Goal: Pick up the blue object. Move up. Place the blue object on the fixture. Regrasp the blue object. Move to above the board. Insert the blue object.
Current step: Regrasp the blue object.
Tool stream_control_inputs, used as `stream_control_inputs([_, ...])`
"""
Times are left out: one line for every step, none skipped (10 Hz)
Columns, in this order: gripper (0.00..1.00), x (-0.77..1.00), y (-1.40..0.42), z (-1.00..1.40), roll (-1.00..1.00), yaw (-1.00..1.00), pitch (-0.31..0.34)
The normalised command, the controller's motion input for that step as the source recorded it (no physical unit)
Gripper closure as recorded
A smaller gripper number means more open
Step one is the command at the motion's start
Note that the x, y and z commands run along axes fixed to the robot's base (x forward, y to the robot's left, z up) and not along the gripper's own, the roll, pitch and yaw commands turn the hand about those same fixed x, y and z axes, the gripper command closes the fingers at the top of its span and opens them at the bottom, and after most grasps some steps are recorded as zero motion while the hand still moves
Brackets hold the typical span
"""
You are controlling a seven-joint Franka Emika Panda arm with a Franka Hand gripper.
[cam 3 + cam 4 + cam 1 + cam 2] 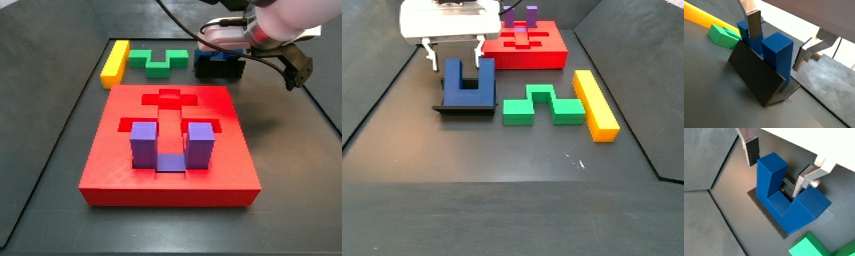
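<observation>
The blue object (784, 195) is a dark blue U-shaped block standing with its prongs up on the fixture (754, 75), a dark bracket on a base plate (462, 108). My gripper (777, 165) hangs open just over it. In both wrist views a blue prong (777, 50) rises between the silver fingers (753, 22), with a gap on each side. In a side view the gripper (221, 45) hides most of the blue object (218, 68). In a side view the gripper (454, 55) sits above the blue object (466, 85). The red board (167, 140) lies beside the fixture.
A purple U-shaped block (171, 145) sits in the board's recess. A green block (540, 105) and a yellow bar (593, 103) lie on the dark floor beside the fixture. The green block (723, 35) and the yellow bar (701, 19) also show in a wrist view.
</observation>
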Motion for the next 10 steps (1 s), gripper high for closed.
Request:
stream_control_inputs([0.0,0.0,0.0,-0.01,0.07,0.0,0.006])
stream_control_inputs([0.0,0.0,0.0,0.0,0.08,0.0,0.034])
stream_control_inputs([0.0,0.0,0.0,0.0,0.04,0.0,0.0])
stream_control_inputs([0.0,0.0,0.0,0.0,0.11,0.0,0.0])
stream_control_inputs([1.0,0.0,0.0,0.0,0.0,0.0,0.0])
stream_control_inputs([1.0,0.0,0.0,0.0,0.0,0.0,0.0])
stream_control_inputs([1.0,0.0,0.0,0.0,0.0,0.0,0.0])
stream_control_inputs([1.0,0.0,0.0,0.0,0.0,0.0,0.0])
stream_control_inputs([1.0,0.0,0.0,0.0,0.0,0.0,0.0])
stream_control_inputs([1.0,0.0,0.0,0.0,0.0,0.0,0.0])
